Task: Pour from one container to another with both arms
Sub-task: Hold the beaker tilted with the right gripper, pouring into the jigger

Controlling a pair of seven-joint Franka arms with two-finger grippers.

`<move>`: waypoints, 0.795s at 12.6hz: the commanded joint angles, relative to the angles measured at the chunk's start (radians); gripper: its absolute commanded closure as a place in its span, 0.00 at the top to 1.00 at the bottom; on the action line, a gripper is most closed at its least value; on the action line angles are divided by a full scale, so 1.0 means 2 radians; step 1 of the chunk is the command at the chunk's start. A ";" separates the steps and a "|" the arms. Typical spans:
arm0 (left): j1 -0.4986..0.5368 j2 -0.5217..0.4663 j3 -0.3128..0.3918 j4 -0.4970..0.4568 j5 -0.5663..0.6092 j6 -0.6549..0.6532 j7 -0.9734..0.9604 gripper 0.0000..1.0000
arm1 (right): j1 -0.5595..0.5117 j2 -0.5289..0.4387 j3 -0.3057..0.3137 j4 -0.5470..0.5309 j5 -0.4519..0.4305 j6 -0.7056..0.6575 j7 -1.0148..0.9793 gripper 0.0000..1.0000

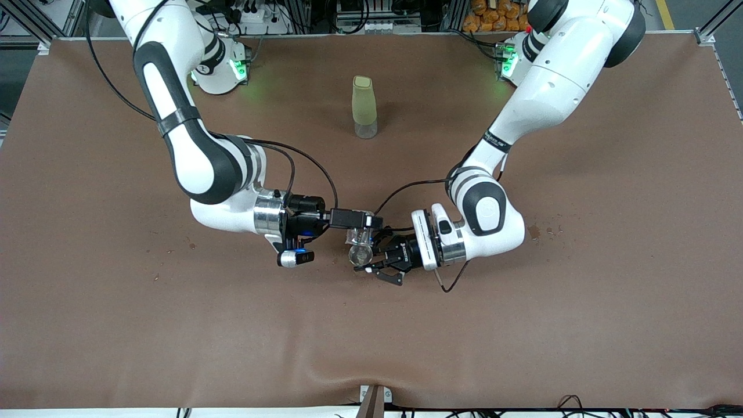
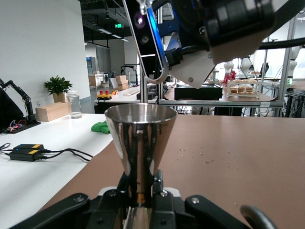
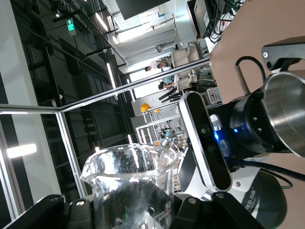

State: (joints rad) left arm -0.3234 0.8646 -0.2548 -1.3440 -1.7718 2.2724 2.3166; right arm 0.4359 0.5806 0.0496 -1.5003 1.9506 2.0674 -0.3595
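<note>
A: Right gripper point(image 1: 361, 219) clamped on glass beaker point(image 3: 131, 186), tipped over the steel jigger point(image 2: 140, 143).

B: Left gripper point(image 1: 377, 264) clenched at jigger's waist, cup upright just under the beaker spout. Advise: hold jigger steady, roll beaker slowly, keep the spout inside the rim.

No wording can be read with certainty; only faint, illegible print is seen on a black band of the left arm point(image 1: 500, 142) and on its wrist flange.
</note>
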 commanded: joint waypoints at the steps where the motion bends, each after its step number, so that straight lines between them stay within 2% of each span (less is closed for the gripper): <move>1: 0.006 -0.023 -0.003 -0.026 -0.010 -0.009 0.000 0.00 | -0.002 0.000 0.001 0.002 0.025 -0.003 0.009 0.00; 10: 0.021 -0.025 -0.001 -0.031 -0.007 -0.026 -0.006 0.00 | 0.001 0.000 0.001 0.001 0.043 -0.003 0.014 0.00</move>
State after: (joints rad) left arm -0.2978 0.8522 -0.2550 -1.3593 -1.7718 2.2315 2.3063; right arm 0.4362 0.5807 0.0508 -1.5010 2.0112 2.0672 -0.3416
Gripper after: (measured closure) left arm 0.789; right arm 0.846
